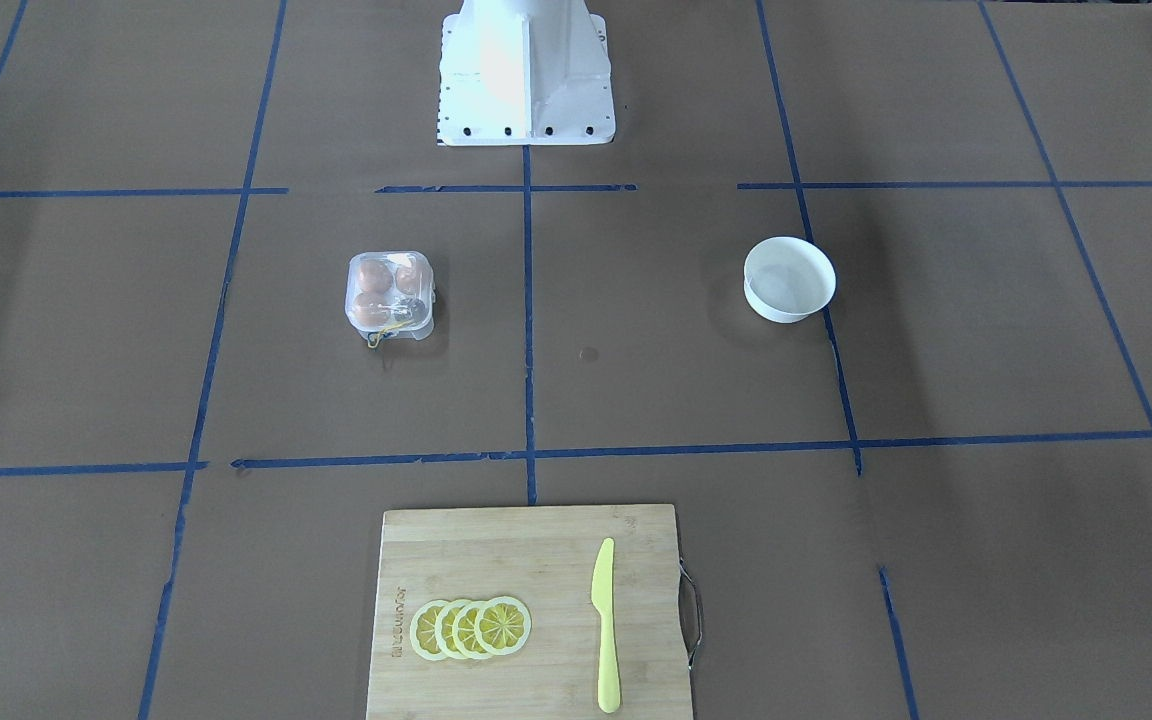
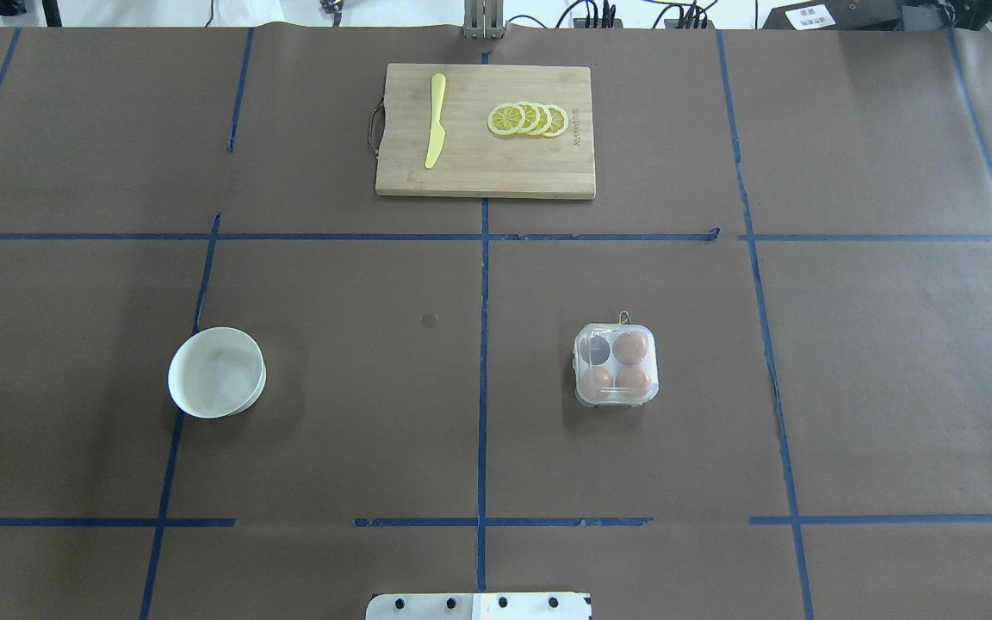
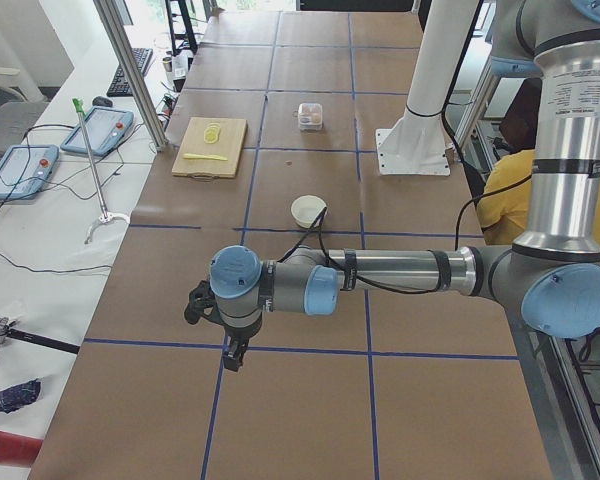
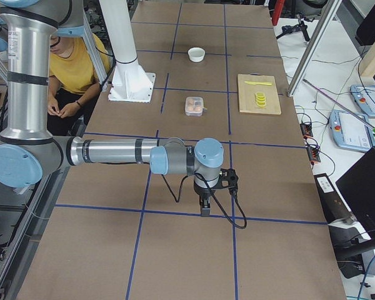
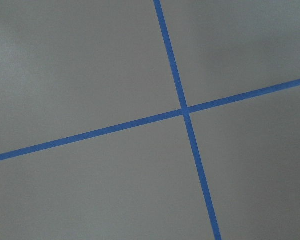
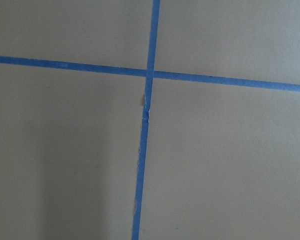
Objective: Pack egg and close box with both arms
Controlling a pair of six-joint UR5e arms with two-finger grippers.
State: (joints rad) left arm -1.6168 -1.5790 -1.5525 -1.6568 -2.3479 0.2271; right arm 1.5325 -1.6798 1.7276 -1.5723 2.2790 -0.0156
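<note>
The clear box [image 2: 596,348] sits on the table's right half, with its lid down over the cups. Three orange-brown eggs lie inside it: one egg [image 2: 630,346] at the back right, two at the front [image 2: 599,379]. The back left cup is empty. The box also shows in the front-facing view [image 1: 420,311], with its yellow string at the front edge. My left gripper [image 3: 232,356] shows only in the exterior left view, well above the table's left end. My right gripper [image 4: 204,206] shows only in the exterior right view, over the right end. I cannot tell whether either is open. Both are far from the box.
A white bowl [image 2: 217,372] stands on the table's left half and looks empty. A wooden cutting board [image 2: 548,172] at the far middle holds a yellow knife [image 2: 436,120] and lemon slices [image 2: 528,119]. Both wrist views show only brown table and blue tape lines.
</note>
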